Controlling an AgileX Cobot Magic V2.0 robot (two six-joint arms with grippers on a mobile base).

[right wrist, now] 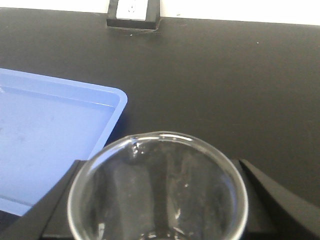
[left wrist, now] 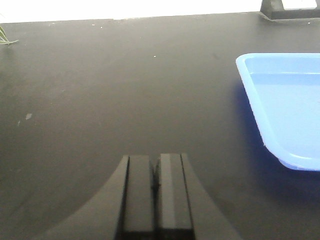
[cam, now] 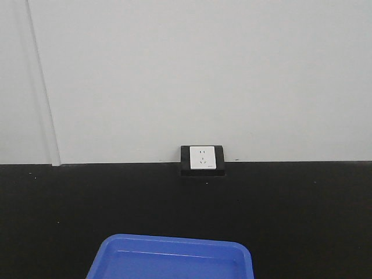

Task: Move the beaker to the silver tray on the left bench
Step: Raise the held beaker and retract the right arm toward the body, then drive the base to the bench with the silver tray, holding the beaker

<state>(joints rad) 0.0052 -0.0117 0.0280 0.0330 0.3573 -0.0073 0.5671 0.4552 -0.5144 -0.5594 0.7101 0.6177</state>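
Item: beaker (right wrist: 157,187), small, clear glass, round rim with a pouring lip, seemingly empty
Location: between the fingers of the right hand (right wrist: 161,212), which is closed against its side wall; over the black tabletop (right wrist: 235,75), just beside the blue tray (right wrist: 45,135)
Handling: judged light, rigid, smooth and slippery, brittle; best held on the side wall below the rim, squeezed moderately, kept upright
Other: left hand (left wrist: 156,195), jaws pressed together, holding nothing
Destination: silver tray, not in view
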